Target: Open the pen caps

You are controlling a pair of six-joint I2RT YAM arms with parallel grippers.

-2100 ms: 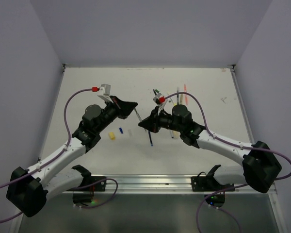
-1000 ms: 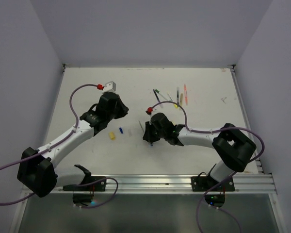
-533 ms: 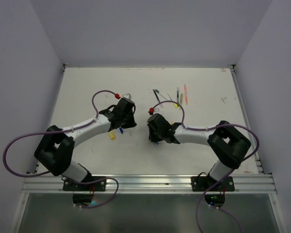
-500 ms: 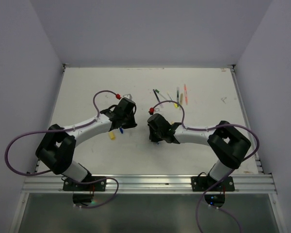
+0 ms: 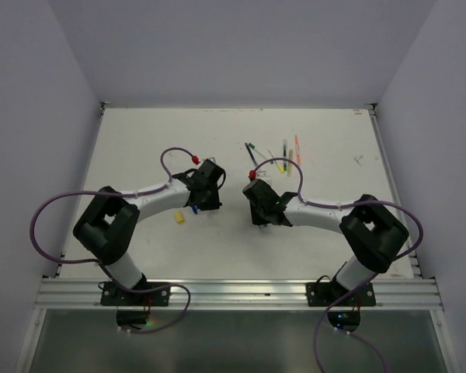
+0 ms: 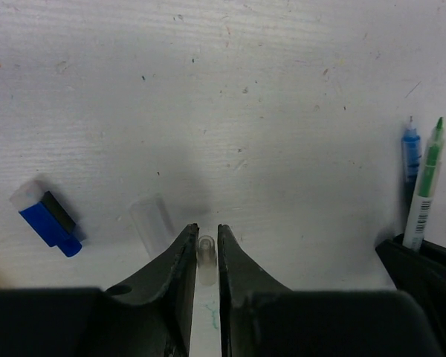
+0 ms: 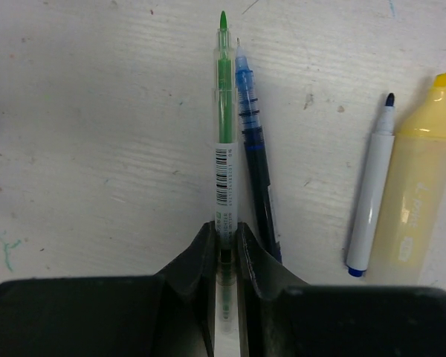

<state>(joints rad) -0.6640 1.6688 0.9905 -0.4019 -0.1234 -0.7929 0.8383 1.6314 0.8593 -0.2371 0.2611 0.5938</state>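
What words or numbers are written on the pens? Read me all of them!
White barcode label on the thin green pen: bars and tiny print, too small to read.
Faint print along the stubby yellow highlighter: too blurred to read.
No other writing shows in any view.

We see a matt white desk (image 6: 282, 89), rough-grained and ink-speckled. The left pincer (image 6: 206, 234) is matt black plastic, faintly shiny at its edges. The clear cap (image 6: 206, 251) looks like frosted plastic, the blue cap (image 6: 48, 219) smooth and glossy. The green pen (image 7: 224, 134) has a clear glossy barrel; the yellow highlighter (image 7: 420, 186) is smooth, translucent plastic.
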